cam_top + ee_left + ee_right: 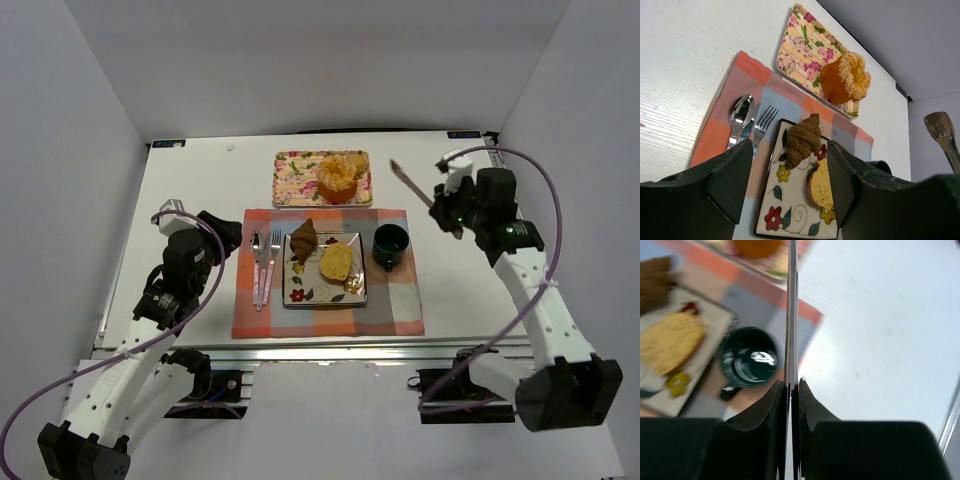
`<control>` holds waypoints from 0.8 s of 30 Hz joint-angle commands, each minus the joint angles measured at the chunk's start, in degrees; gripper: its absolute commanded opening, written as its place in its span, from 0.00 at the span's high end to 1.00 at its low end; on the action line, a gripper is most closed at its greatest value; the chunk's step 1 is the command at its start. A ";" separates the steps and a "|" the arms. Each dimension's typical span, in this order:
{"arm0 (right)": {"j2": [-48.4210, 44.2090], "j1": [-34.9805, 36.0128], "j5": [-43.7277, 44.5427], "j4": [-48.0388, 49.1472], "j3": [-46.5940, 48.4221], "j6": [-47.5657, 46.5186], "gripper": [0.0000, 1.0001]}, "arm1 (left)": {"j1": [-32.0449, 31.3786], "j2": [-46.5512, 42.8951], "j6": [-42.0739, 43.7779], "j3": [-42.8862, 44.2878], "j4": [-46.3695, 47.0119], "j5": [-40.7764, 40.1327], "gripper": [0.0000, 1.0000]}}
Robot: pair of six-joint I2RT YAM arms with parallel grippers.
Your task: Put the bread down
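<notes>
A brown croissant [305, 240] and a yellow round bun [336, 262] lie on a flowered square plate [325, 293] on a checked placemat [390, 310]. An orange muffin [338, 178] sits on a flowered tray [296, 180] behind it. My left gripper [225, 235] is open and empty, just left of the placemat. In its wrist view [790, 170] the croissant [802, 140] and bun [821, 184] show between its fingers. My right gripper [450, 210] is shut on metal tongs [415, 187], held above the table right of the mug. The tongs [791, 315] show edge-on between the shut jaws.
A dark green mug [391, 245] stands on the placemat right of the plate, also in the right wrist view [749, 357]. A spoon [257, 262] and fork [272, 260] lie left of the plate. White walls enclose the table.
</notes>
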 commanded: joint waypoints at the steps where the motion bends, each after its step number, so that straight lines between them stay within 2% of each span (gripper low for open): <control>1: 4.06 -8.80 1.22 6.04 -2.12 7.14 1.00 | 0.30 -0.06 0.79 1.36 1.10 0.56 0.30; 3: 7.75 -14.25 0.96 7.79 -3.88 8.72 1.00 | 0.38 0.29 0.79 1.35 1.36 0.82 0.30; 9: 16.02 -18.92 4.38 19.19 -11.17 12.51 1.00 | 0.38 1.96 1.05 2.14 1.89 1.17 0.30; 14: 19.71 -20.51 5.00 24.06 -15.40 12.86 0.88 | 0.38 2.58 1.23 2.67 1.28 1.00 0.30; 17: 20.77 -20.69 4.21 24.94 -17.07 11.99 0.77 | 0.38 2.40 0.71 2.06 1.45 0.91 0.30; 18: 21.21 -20.69 3.86 24.94 -17.42 11.11 0.66 | 0.38 2.32 0.53 1.97 1.63 0.99 0.30; 20: 23.30 -20.69 2.36 24.07 -17.95 9.79 0.60 | 0.38 2.23 0.09 1.62 1.98 1.17 0.30; 24: 26.31 -21.21 0.96 22.83 -18.56 8.12 0.40 | 0.38 2.49 0.09 1.79 1.46 1.26 0.30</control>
